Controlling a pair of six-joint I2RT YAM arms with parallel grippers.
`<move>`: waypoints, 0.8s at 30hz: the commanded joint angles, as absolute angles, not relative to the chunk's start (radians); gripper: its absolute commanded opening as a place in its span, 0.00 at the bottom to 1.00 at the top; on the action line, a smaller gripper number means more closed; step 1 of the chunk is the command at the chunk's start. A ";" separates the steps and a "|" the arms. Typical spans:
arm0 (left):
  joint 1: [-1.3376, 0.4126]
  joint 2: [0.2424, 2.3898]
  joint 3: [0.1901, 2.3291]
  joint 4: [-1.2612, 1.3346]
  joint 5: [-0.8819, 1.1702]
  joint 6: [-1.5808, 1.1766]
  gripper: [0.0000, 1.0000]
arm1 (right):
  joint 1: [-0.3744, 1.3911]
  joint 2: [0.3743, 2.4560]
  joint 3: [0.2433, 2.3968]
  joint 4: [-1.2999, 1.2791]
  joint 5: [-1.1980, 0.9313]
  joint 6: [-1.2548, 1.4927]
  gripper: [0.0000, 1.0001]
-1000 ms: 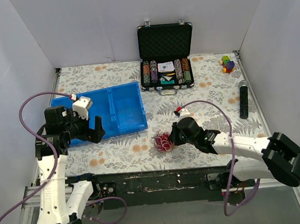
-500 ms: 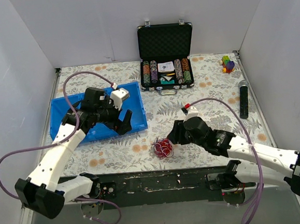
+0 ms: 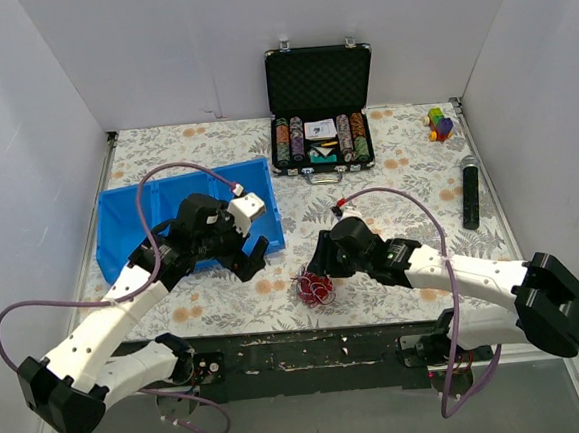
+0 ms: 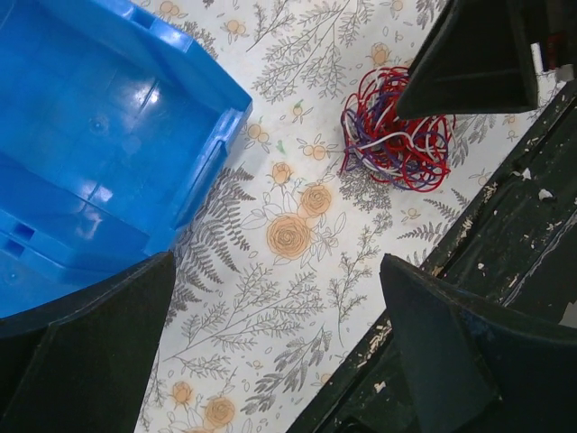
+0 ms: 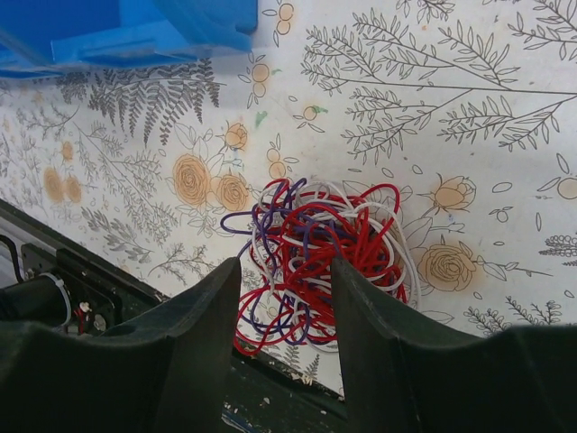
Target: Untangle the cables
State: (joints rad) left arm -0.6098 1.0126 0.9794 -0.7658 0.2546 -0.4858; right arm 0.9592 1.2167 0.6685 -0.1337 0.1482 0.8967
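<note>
1. Cables point(image 3: 315, 286) lie in the top view as one small ball close to the near edge of the tabletop point(image 3: 397, 183), about in its middle. The right gripper point(image 3: 320, 272) stands right over the ball, and the left gripper point(image 3: 250, 263) hangs over the near edge, just left of the near right corner of the blue tray point(image 3: 129, 214). This view alone shows both arms together, but the jaws are too small here to judge.

2. In the left wrist view the left gripper point(image 4: 278, 271) is spread wide and holds nothing. The cables point(image 4: 395, 140) are red, white and dark strands wound together, just beside the black edge strip point(image 4: 505, 225). This view shows best how near the edge the ball is. I judge that a sideways push could sweep it off the tabletop.

3. In the right wrist view the right gripper point(image 5: 284, 271) has its jaws partly spread on both sides of the left part of the cables point(image 5: 361, 244), and I see nothing pinched. Only here is it clear that many loops cross between the fingers. I judge that closing here can catch several strands at once, so the whole ball rises or the knots pull tighter.
</note>
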 commanded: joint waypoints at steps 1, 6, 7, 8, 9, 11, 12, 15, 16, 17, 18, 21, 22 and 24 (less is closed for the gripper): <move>-0.658 0.939 0.925 -0.661 0.222 -0.488 0.98 | 0.943 1.232 0.724 -0.110 0.161 0.940 0.52; -0.709 0.894 0.851 -0.624 0.206 -0.460 0.98 | 0.934 1.244 0.719 -0.081 0.201 0.924 0.52; -0.718 0.896 0.844 -0.620 0.198 -0.459 0.98 | 0.933 1.249 0.721 -0.080 0.209 0.917 0.52; -0.724 0.897 0.833 -0.612 0.196 -0.459 0.98 | 0.933 1.253 0.721 -0.078 0.215 0.914 0.52; -0.730 0.897 0.825 -0.600 0.195 -0.459 0.98 | 0.931 1.256 0.722 -0.075 0.221 0.908 0.51; -0.749 0.905 0.810 -0.574 0.192 -0.460 0.98 | 0.924 1.269 0.719 -0.063 0.216 0.905 0.52; -0.755 0.913 0.805 -0.565 0.190 -0.462 0.98 | 0.920 1.278 0.719 -0.060 0.209 0.905 0.51; -0.776 0.931 0.787 -0.539 0.184 -0.457 0.98 | 0.917 1.296 0.719 -0.046 0.204 0.910 0.51; -0.787 0.933 0.779 -0.532 0.178 -0.450 0.98 | 0.917 1.302 0.718 -0.037 0.203 0.913 0.51; -0.798 0.934 0.772 -0.526 0.169 -0.442 0.98 | 0.916 1.307 0.716 -0.028 0.198 0.914 0.51; -0.807 0.937 0.762 -0.517 0.157 -0.437 0.98 | 0.914 1.315 0.718 -0.020 0.189 0.920 0.51; -0.821 0.953 0.747 -0.497 0.124 -0.426 0.98 | 0.914 1.339 0.742 -0.023 0.172 0.923 0.50; -0.824 0.956 0.744 -0.488 0.117 -0.425 0.98 | 0.914 1.347 0.758 -0.035 0.167 0.919 0.48; -0.830 0.963 0.735 -0.466 0.109 -0.428 0.98 | 0.914 1.361 0.781 -0.067 0.166 0.916 0.43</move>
